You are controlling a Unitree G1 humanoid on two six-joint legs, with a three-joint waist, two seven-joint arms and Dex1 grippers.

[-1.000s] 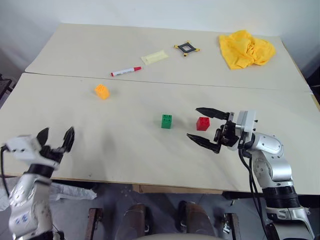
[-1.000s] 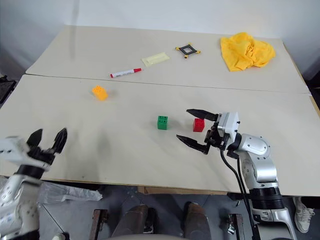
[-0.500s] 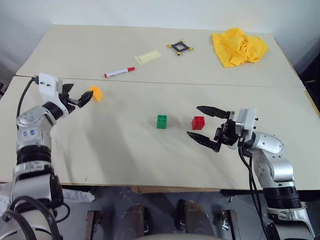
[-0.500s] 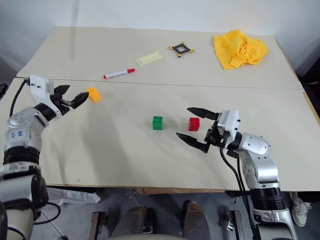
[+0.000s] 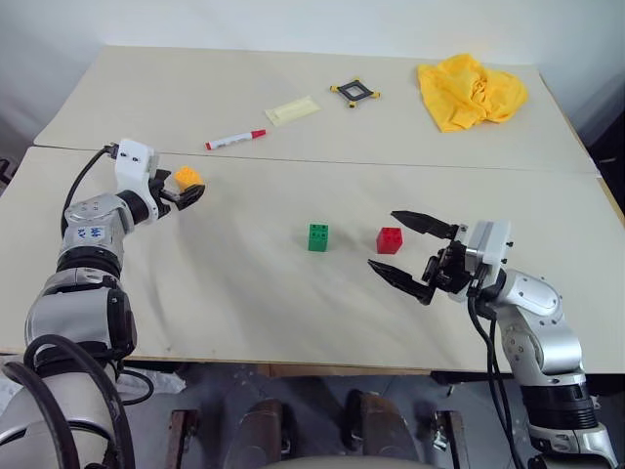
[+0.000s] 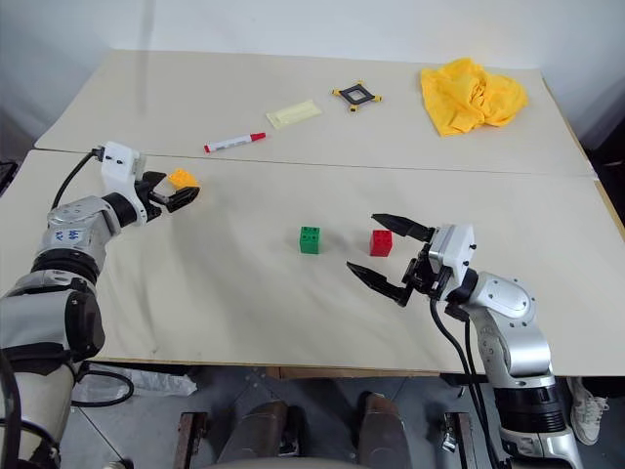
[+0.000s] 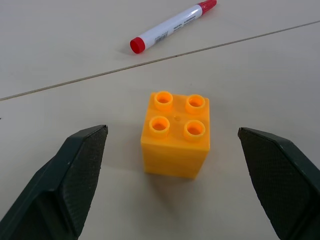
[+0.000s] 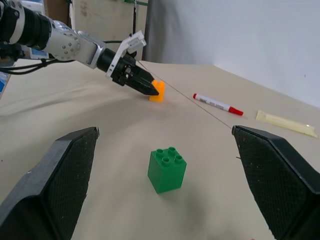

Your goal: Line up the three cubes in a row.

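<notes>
Nearest the table's front edge, the right hand (image 5: 408, 256) hovers with its black textured fingers spread wide, just beside the red cube (image 5: 390, 239) and the studded green cube (image 5: 318, 236) mid-table. Farther toward the left edge, the left hand (image 5: 187, 191) straddles the glossy orange-yellow cube (image 7: 176, 134), fingers apart, not touching; a red-capped marker (image 5: 234, 139) lies beyond.

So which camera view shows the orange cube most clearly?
The left wrist view: the orange cube sits large between the open left hand fingers, its four studs visible, untouched. The eye views show it small beside that hand. The right wrist view shows it far off, partly behind the fingers.
</notes>
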